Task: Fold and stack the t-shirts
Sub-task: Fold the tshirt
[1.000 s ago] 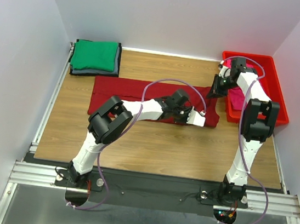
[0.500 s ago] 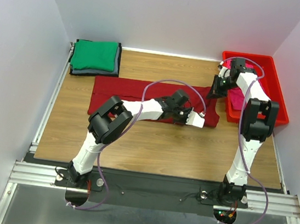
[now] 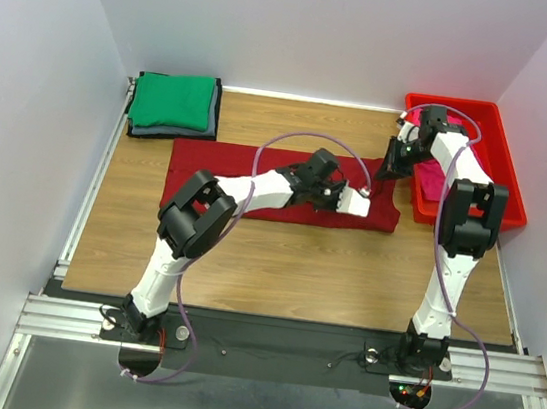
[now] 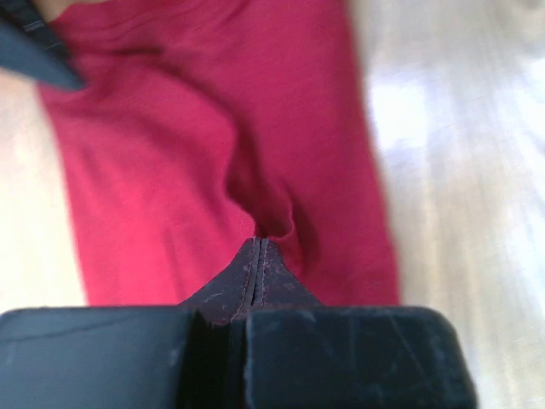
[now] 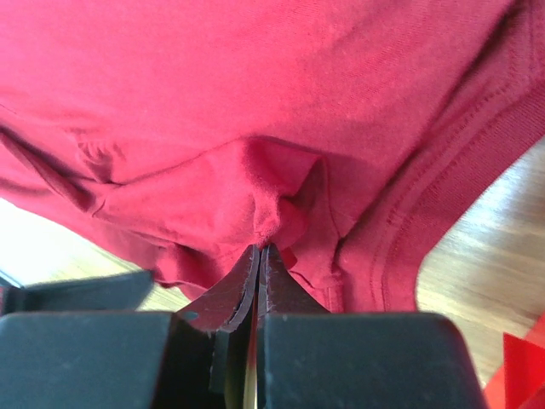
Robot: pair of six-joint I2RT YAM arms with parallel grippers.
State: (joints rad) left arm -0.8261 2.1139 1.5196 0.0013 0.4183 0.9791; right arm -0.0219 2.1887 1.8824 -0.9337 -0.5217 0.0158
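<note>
Maroon t-shirt [image 3: 208, 163] pinched by left tool [image 4: 258, 244], right tool [image 5: 258, 249].

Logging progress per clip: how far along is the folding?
Done: folded green cloth t-shirt stacked on the dark grey t-shirt. In hand: the dark red cloth t-shirt, pinched by left tool and right tool. Left: finishing it, plus the bright pink t-shirt in the red plastic tray.

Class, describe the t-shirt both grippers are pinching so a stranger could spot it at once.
On the wooden table, look between the green t-shirt folded at the far left corner and the red tray on the right. The maroon t-shirt lies there as a long band, pinched by the left gripper and right gripper; unlike its squared green neighbour, it is dark red and stretched out.
</note>
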